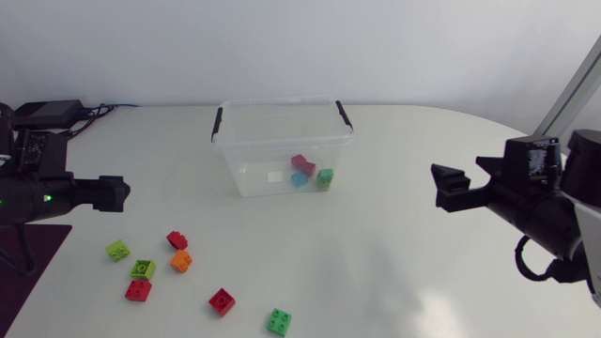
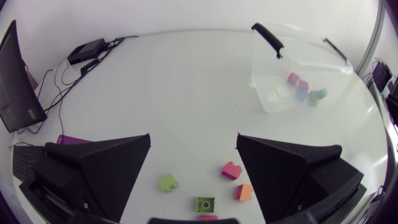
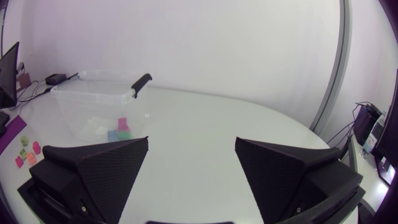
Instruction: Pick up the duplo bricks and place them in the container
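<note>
Left pincer and right pincer both gape wide, empty — the loose bricks lie on the surface at seven o'clock from the container, bunched enough that closing on one could, I judge, knock its neighbour away.

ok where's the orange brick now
In the head view the orange brick lies on the left of the table, right beside a red brick, outside the container.
</note>
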Controlling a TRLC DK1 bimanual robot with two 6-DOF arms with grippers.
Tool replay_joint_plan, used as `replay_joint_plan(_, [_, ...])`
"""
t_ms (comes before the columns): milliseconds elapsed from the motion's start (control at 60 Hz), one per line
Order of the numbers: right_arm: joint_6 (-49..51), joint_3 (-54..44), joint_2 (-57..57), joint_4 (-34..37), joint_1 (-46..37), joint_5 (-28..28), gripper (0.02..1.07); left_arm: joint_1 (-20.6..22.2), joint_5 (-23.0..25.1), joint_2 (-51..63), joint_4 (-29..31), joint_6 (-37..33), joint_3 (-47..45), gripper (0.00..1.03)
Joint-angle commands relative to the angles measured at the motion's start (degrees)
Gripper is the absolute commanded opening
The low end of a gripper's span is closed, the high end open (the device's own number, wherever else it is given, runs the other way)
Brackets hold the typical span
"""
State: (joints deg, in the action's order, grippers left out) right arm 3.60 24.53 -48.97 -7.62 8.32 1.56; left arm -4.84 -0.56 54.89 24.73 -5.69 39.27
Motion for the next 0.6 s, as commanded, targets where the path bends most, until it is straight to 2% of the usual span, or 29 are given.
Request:
replay_joint_plan(0, [-1.1, 3.0, -4.2, 4.5, 1.4, 0.1, 1.03, -1.8, -0.2, 4.3, 2.1, -5.8, 2.0, 0.97])
replay_joint_plan(50, [-1.0, 5.3, -7.8, 9.3, 2.3, 0.1, 1.03, -3.5, -0.1, 6.5, 2.7, -8.0, 2.0, 0.97])
replay_joint_plan(83, [-0.5, 7.5, -10.7, 13.8, 3.5, 0.1, 1.03, -5.5, 0.0, 9.0, 3.7, -12.9, 1.9, 0.97])
replay_joint_plan(117, [0.0, 8.6, -12.0, 15.8, 4.3, 0.0, 1.03, -6.7, 0.5, 9.8, 4.0, -14.3, 1.8, 0.97])
replay_joint_plan(150, [0.9, 10.1, -14.1, 18.6, 5.3, -0.2, 1.03, -8.3, 1.6, 10.8, 4.0, -16.3, 1.8, 0.97])
replay_joint_plan(200, [1.9, 11.3, -16.2, 21.0, 6.5, -1.4, 1.03, -12.7, 5.5, 14.5, 4.0, -23.0, 1.6, 0.97])
replay_joint_plan(233, [2.5, 12.3, -17.3, 22.7, 7.4, -2.3, 1.03, -13.9, 6.4, 15.9, 4.1, -25.0, 1.8, 0.97])
replay_joint_plan(283, [3.4, 14.8, -20.1, 26.8, 8.9, -4.6, 1.03, -16.2, 8.1, 19.3, 5.1, -31.7, 1.6, 0.97])
replay_joint_plan(333, [5.5, 16.5, -22.7, 30.0, 10.2, -6.2, 1.03, -17.2, 8.8, 21.4, 5.1, -36.1, 1.6, 0.97])
replay_joint_plan(433, [7.6, 17.7, -25.9, 32.1, 14.4, -6.3, 1.03, -17.7, 8.9, 25.3, 5.0, -44.4, 2.0, 0.98])
replay_joint_plan(583, [8.6, 17.8, -30.4, 32.7, 21.0, -6.2, 1.02, -16.8, 8.8, 28.3, 4.9, -50.3, 2.1, 0.97])
